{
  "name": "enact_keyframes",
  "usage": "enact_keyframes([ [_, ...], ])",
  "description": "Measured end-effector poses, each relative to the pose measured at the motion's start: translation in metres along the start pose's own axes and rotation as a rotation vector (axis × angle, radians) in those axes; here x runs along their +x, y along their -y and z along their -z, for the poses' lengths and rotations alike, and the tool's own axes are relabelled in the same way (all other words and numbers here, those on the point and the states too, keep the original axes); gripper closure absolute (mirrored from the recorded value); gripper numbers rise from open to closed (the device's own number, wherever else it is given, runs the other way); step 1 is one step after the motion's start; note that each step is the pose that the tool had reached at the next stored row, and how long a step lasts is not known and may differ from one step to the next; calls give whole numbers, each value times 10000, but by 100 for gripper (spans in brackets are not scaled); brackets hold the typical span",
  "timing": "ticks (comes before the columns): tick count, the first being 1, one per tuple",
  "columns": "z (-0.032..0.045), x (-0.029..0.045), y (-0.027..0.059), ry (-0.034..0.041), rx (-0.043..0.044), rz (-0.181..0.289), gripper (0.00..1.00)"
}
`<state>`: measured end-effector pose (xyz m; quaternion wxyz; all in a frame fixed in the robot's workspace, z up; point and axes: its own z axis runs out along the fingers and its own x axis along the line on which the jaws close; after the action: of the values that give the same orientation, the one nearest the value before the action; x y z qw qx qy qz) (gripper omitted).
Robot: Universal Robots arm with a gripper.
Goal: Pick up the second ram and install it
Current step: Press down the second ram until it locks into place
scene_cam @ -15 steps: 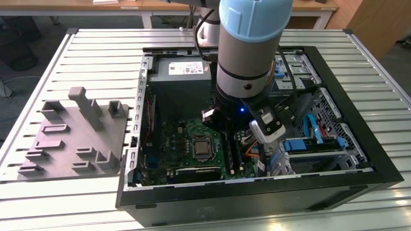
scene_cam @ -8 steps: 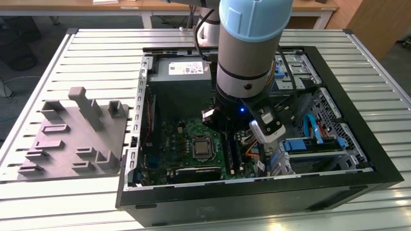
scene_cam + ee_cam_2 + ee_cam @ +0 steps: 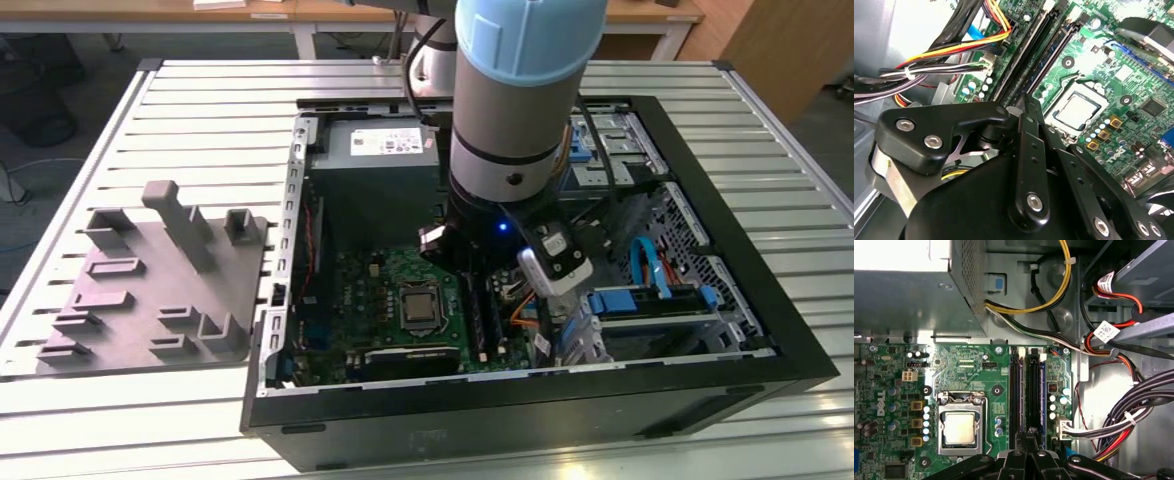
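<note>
The installing step is judged to be in hand, with picking up already done: in the exterior view the arm is lowered into the open computer case (image 3: 787,330), which lies at 3 o'clock of the grey tray (image 3: 120,300). The gripper (image 3: 470,285) is sunk among the cables at about 2 o'clock of the processor (image 3: 420,308). In the first wrist view the second ram (image 3: 1032,390) is seen standing edge-on in line with a memory slot, just beside another dark stick (image 3: 1014,390) and well apart from the tray. The gripper (image 3: 1030,437) is seen with its fingers (image 3: 1024,440) drawn together, no gap being visible between them, and its tips are set at the near end of the ram's upper edge. The stick is not pinched; whether it is pressed cannot be told. Seating is judged to call for straight, even downward pressure with the stick kept square to the slot.
</note>
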<state>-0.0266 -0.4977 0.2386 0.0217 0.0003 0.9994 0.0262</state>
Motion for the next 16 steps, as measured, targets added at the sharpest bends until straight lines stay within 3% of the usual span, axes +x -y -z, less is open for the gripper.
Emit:
enact_keyframes([
  [9,-137,7,-355,0,-1,0,90],
  [13,-193,14,-484,0,-2,4,90],
  [16,-215,17,-536,-4,7,13,90],
])
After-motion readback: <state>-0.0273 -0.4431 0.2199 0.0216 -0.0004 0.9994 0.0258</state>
